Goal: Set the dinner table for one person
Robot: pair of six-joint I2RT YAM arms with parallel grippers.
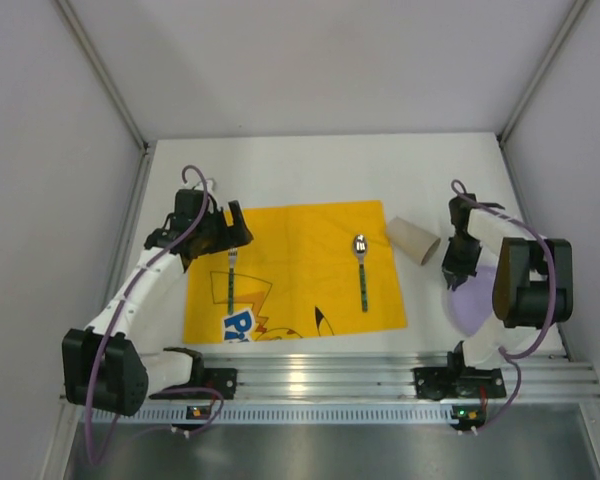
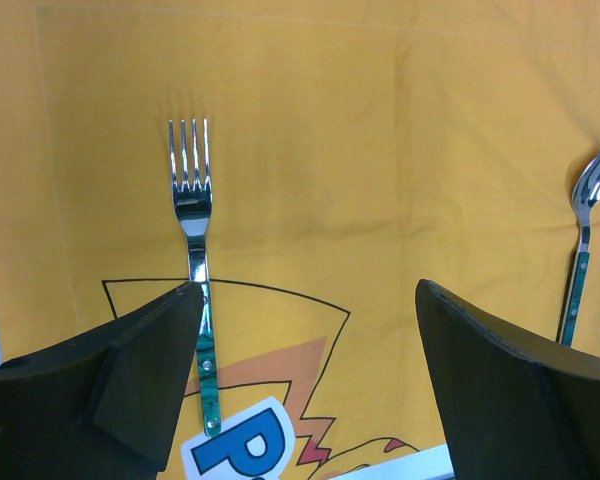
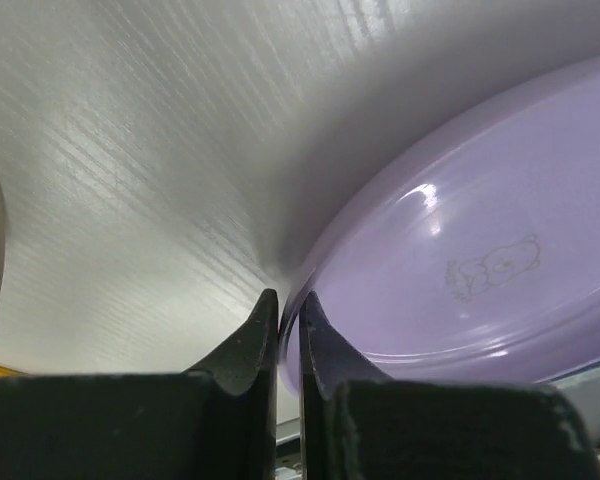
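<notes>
Placemat (image 1: 300, 262) on dinner table (image 1: 310, 165): blue "P" (image 2: 230, 447)

This is a robotics lab cell: the dinner table (image 1: 310, 165) is a bare white tabletop boxed in by plain grey panels (image 1: 320, 60) on metal corner posts (image 1: 100, 70). An aluminium extrusion rail (image 1: 330, 375) along its near edge carries the left arm's base (image 1: 195, 380) and the right arm's base (image 1: 460, 382), with loose cabling.

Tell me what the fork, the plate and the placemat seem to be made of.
The fork: polished metal, judging by mirror glints, with a green, probably plastic, riveted handle. The plate: glossy lilac, likely plastic or melamine, by its soft highlights. The placemat: matte yellow cloth, creased.
</notes>
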